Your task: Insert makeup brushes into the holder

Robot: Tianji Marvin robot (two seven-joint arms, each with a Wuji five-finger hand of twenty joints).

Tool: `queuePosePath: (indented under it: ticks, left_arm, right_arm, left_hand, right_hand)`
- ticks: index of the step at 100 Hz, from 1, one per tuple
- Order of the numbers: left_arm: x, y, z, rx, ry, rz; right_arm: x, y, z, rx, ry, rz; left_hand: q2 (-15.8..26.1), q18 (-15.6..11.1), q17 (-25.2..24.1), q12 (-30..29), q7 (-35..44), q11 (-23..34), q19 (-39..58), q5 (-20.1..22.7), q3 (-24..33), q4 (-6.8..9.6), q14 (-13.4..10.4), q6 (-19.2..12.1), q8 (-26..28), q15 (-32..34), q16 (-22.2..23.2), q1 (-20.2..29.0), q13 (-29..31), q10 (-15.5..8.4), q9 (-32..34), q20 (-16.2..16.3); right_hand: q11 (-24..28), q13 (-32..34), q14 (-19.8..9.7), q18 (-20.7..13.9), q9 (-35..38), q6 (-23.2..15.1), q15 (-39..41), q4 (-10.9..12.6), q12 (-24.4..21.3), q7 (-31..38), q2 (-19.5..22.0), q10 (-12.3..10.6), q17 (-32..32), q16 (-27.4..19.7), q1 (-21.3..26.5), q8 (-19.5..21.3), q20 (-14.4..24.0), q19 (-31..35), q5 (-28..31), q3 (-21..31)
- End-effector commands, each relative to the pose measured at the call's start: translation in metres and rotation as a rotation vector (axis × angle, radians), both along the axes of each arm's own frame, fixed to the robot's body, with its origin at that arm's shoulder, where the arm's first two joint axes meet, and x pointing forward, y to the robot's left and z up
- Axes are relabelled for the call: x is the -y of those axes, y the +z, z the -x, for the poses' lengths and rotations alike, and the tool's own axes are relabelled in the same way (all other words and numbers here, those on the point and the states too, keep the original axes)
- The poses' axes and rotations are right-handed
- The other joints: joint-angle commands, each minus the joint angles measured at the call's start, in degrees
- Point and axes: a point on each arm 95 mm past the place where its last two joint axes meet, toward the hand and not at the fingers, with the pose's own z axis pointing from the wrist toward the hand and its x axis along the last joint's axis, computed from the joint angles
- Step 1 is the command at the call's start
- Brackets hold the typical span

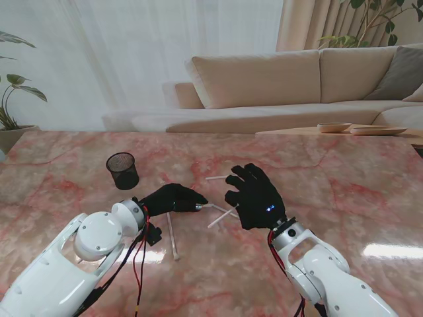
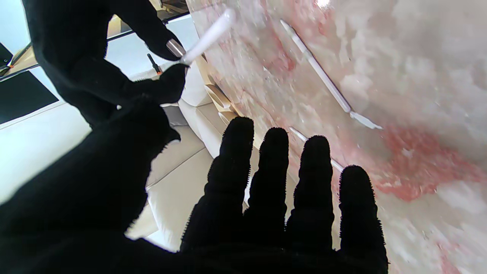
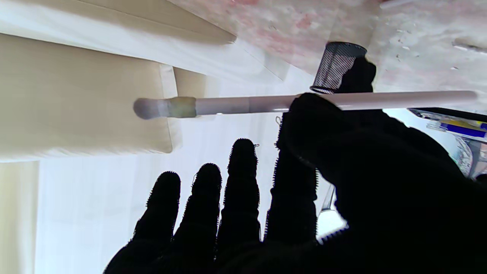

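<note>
My right hand [image 1: 254,198] is raised off the table, with its thumb and forefinger shut on a white makeup brush [image 3: 236,105]. The other three fingers are spread. In the stand view that brush [image 1: 217,210] spans the gap toward my left hand [image 1: 170,198], which is open with four fingers stretched flat [image 2: 274,213]. Its fingertips are close to the brush's end, but I cannot tell whether they touch. The black mesh holder [image 1: 122,170] stands upright to the far left of both hands. Three more white brushes lie on the marble [image 1: 173,236] [image 1: 215,177] [image 1: 221,219].
The pink marble table [image 1: 344,178] runs wide on both sides. Past its far edge stand a beige sofa [image 1: 264,79] and a low wooden table with shallow bowls [image 1: 334,127]. A potted plant [image 1: 10,99] stands at the far left.
</note>
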Motion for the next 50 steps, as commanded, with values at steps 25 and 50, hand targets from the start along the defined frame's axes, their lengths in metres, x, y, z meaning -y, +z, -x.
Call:
queuePosePath:
  ticks: [25,50]
  left_arm:
    - [0.015,-0.003,-0.006,-0.099,-0.003,0.041]
    - [0.023,-0.001,-0.011,-0.146,-0.020,0.059]
  right_arm:
    - [-0.014,0.008,-0.004,0.013,0.095,-0.002]
    - [-0.021,0.012,-0.006,0.021,0.161,0.013]
  left_hand:
    - [-3.5,-0.2,-0.1,-0.1,-1.5,2.3,2.5,3.5,3.9,-1.89,-0.4,-0.6,-1.4,3.6,0.6,-3.0,5.3,-0.7,5.6,-0.6]
    - [-4.7,0.0,-0.1,0.1,0.0,3.1,2.6,6.7,6.2,-1.76,-0.9,-2.1,-0.9,4.8,1.1,-1.6,8.0,-1.6,9.1,-1.0]
  right_hand:
    - [-1.1,0.5,-1.4,-1.0,0.5,-5.6,-1.0,0.8,0.6,4.1,2.2,-1.1,-1.3,0.9,1.8,2.6,0.9,-1.6,4.7,2.2]
    - [-1.3,0.5,-1.7,-1.1,0.5,-6.0,-0.9,0.9,0.6,3.7,2.3,-1.2,-1.4,0.9,1.6,2.8,0.8,-1.9,4.7,2.2]
